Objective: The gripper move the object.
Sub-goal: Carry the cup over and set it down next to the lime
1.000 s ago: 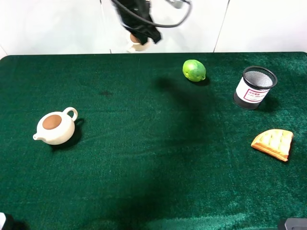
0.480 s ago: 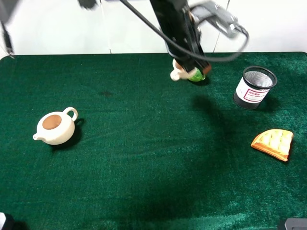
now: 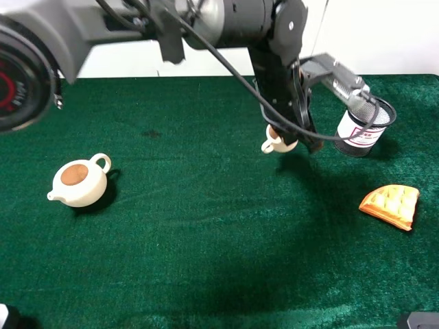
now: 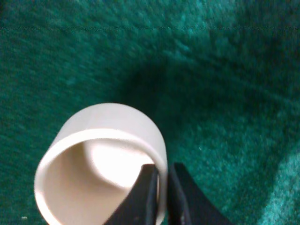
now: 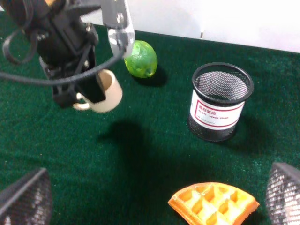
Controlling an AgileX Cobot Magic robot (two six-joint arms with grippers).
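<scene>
The cup (image 3: 277, 144) hangs in the air above the green cloth (image 3: 206, 247), with its shadow on the cloth below. The left gripper (image 4: 161, 185) pinches the cup's rim, one jaw inside and one outside. A lime (image 5: 141, 58) and a mesh pen holder (image 5: 218, 101) are nearby. The right gripper (image 5: 152, 201) is spread wide, holding nothing.

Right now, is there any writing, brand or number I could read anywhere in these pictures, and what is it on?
White label on the black mesh pen holder: red frame and two lines of red print, too small and blurred to read.
Round arm joint at the edge of the exterior view: red marks, cut off and blurred, unreadable.
Cup, teapot, lime, waffle: no text seen.
</scene>
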